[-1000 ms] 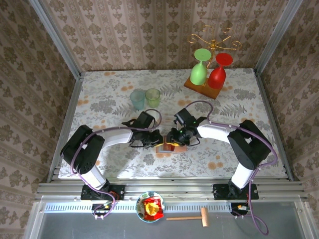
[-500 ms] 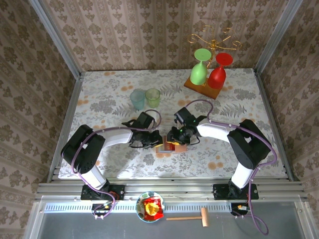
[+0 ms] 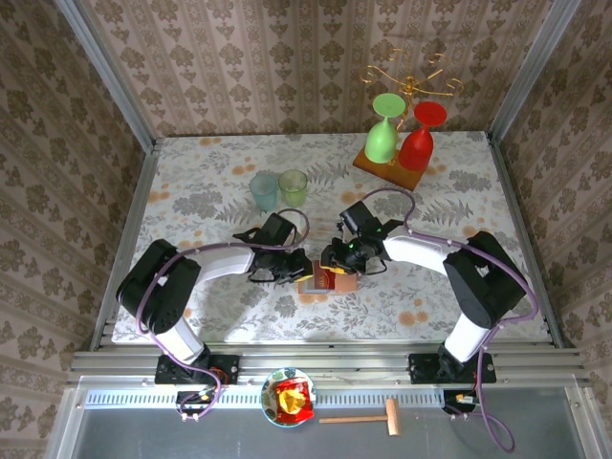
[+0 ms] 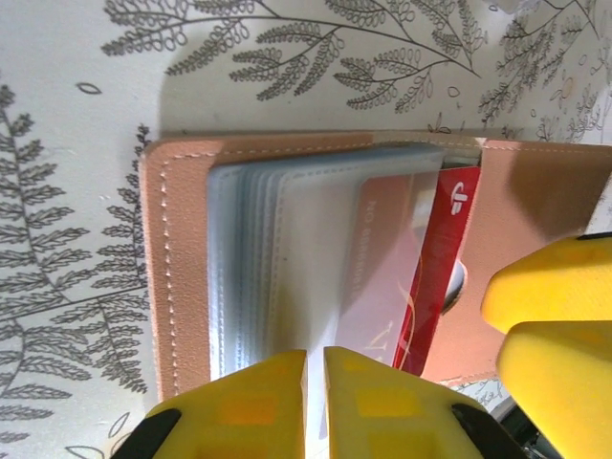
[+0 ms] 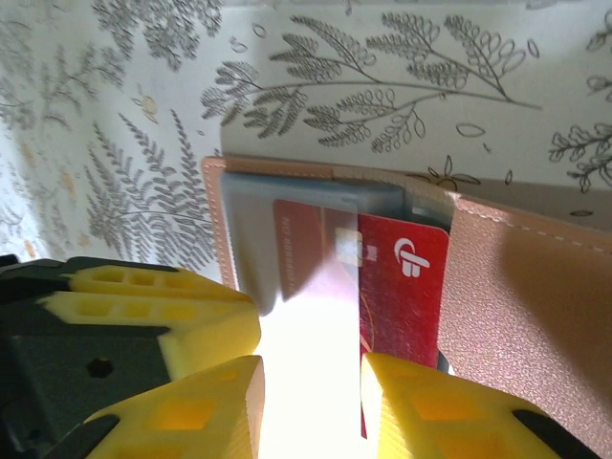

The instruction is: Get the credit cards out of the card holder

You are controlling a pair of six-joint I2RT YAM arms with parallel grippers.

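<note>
card holder [image 3: 328, 280] open flat mid-table | left gripper [image 4: 314, 382] at its 9 o'clock, jaws all but closed at edge of clear sleeves [image 4: 258, 268], grip unclear | right gripper [image 5: 308, 382] at its 1 o'clock, jaws part-open over them | red credit card [image 5: 406, 287] 1 o'clock of right tips, long axis 12-6, right arm nearer

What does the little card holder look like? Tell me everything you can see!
The card holder is a small wallet, tan-pink and leather-looking outside with neat stitching, lying open and flat on the leafy-patterned table. Inside is a stack of cloudy plastic sleeves, and a red card pokes out of one. The left end effector is shut on the sleeves' edge, and the right end effector has a yellow finger on either side of a shiny sleeve.
</note>
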